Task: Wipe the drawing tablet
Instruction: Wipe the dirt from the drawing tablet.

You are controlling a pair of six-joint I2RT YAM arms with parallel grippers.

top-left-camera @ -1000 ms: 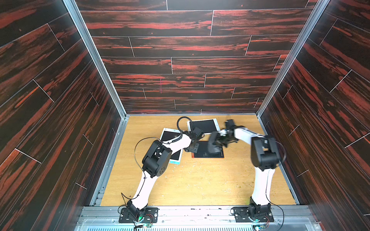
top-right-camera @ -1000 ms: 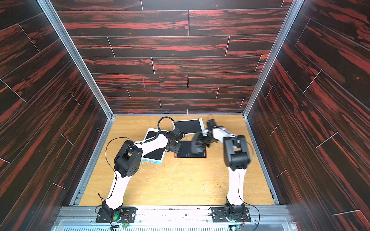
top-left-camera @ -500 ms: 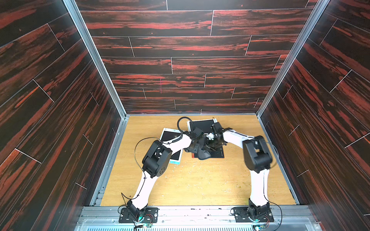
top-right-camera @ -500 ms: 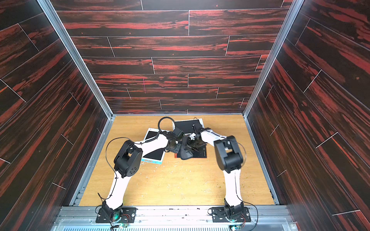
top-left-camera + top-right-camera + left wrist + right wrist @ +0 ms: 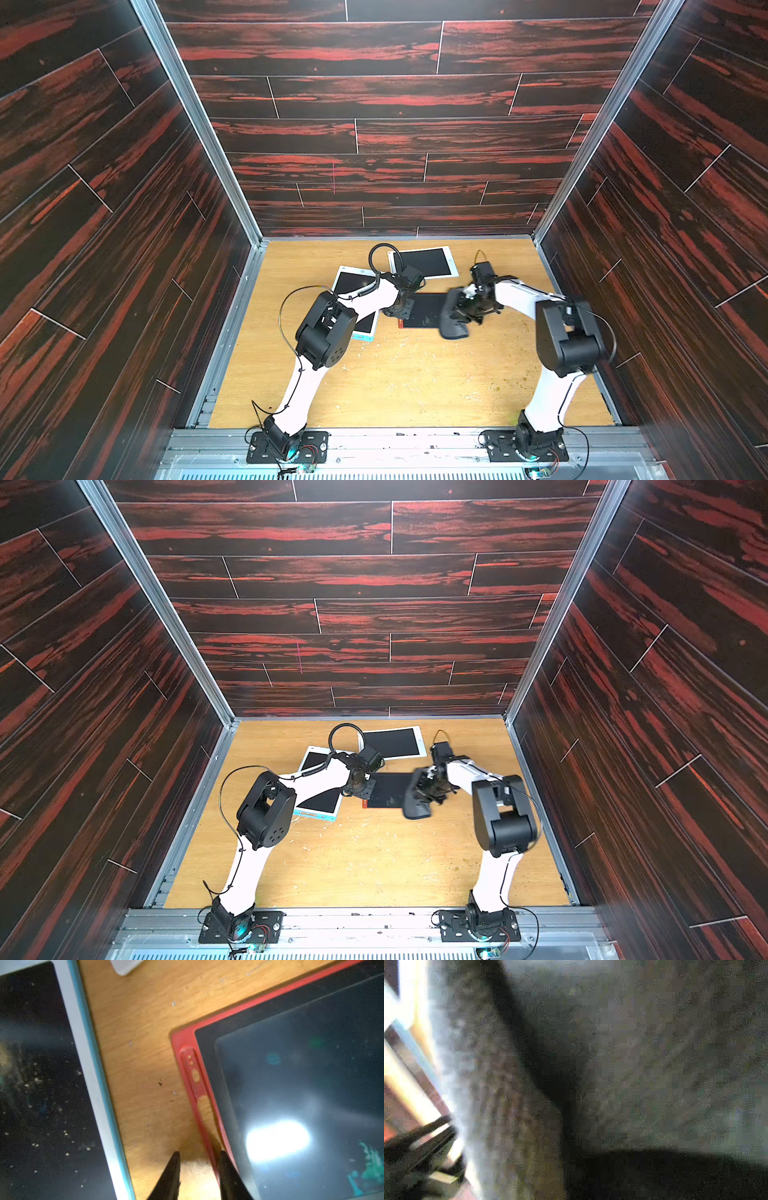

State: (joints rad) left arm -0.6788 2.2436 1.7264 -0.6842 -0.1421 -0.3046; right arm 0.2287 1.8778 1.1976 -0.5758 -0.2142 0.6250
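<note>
On the surface (image 5: 395, 382), the red tablet (image 5: 424, 311) is straddled by the left gripper (image 5: 199, 1155), jaws parted; a cloth (image 5: 452, 324) is clenched in the right gripper (image 5: 467, 306).

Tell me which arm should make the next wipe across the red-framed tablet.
Right. The right end effector is shut on the dark cloth at the red-framed tablet's edge. The left end effector holds no cloth; its open jaws straddle the tablet's opposite frame edge, probably steadying it.
</note>
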